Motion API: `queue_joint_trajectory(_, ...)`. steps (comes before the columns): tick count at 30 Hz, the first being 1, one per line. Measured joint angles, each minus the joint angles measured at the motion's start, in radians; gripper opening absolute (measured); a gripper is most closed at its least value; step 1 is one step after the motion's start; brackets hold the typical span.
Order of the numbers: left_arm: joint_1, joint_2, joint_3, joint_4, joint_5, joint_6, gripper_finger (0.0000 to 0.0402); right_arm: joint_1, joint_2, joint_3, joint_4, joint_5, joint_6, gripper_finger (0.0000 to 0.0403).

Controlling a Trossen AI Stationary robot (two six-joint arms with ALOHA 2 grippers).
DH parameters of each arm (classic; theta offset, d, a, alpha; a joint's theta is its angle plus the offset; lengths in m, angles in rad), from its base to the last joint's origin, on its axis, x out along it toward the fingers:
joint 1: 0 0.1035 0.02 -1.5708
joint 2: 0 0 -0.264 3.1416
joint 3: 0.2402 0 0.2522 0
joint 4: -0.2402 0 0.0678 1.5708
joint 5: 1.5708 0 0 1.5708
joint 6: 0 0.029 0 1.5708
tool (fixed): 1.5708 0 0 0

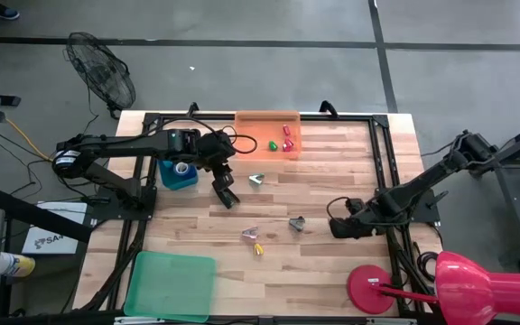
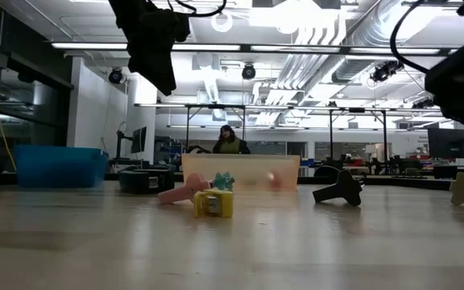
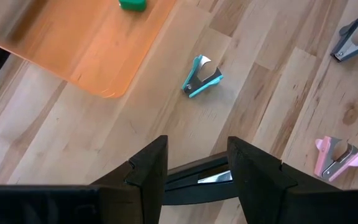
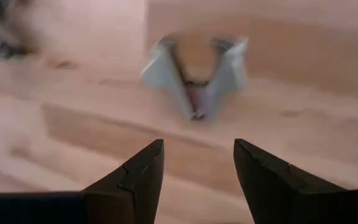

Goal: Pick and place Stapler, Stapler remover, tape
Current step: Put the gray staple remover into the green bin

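Left gripper [image 1: 227, 191]: holding stapler [image 3: 197, 182] above table [image 1: 332, 262]. Teal remover [image 1: 256, 179]: just right of it. Grey remover [image 1: 297, 223]: centre-right. Right gripper [image 1: 337, 222]: fingers apart, facing grey remover.

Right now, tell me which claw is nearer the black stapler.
Left. The left claw holds the stapler; the right claw sits far across the table, facing a grey staple remover.
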Motion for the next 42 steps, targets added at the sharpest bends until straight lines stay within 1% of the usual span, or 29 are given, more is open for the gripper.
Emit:
queue_joint_trajectory(3, 0.000, 0.000, 0.000, 0.000, 0.000, 0.000, 0.0163, 0.003, 0.005, 0.000, -0.032, 0.029, -0.018, 0.0186)
queue_joint_trajectory(8, 0.000, 0.000, 0.000, 0.000, 0.000, 0.000, 0.0163, 0.001, 0.037, 0.000, -0.020, 0.082, -0.068, 0.0186)
queue_joint_trajectory(11, 0.000, 0.000, 0.000, -0.001, 0.000, 0.000, 0.0163, 0.001, 0.082, 0.000, -0.008, 0.084, -0.093, 0.0186)
queue_joint_trajectory(16, 0.000, 0.000, 0.000, -0.008, 0.000, 0.000, 0.0163, 0.001, 0.166, 0.002, 0.061, 0.084, -0.117, 0.0186)
queue_joint_trajectory(21, 0.000, 0.000, 0.000, -0.008, 0.000, 0.000, 0.0163, 0.002, 0.220, 0.008, 0.062, 0.101, -0.115, 0.0186)
queue_joint_trajectory(25, 0.000, 0.000, 0.000, -0.007, 0.000, 0.000, 0.0163, 0.001, 0.224, 0.007, 0.050, 0.136, -0.117, 0.0186)
queue_joint_trajectory(30, 0.000, 0.000, 0.000, -0.004, 0.000, 0.000, 0.0163, 0.000, 0.224, 0.005, 0.036, 0.151, -0.156, 0.0186)
queue_joint_trajectory(37, 0.000, 0.000, 0.000, -0.004, -0.001, 0.000, 0.0163, 0.001, 0.227, 0.004, 0.033, 0.208, -0.185, 0.0186)
queue_joint_trajectory(42, 0.000, 0.000, 0.000, -0.004, -0.002, 0.000, 0.0163, 0.000, 0.228, 0.002, 0.040, 0.230, -0.204, 0.0186)
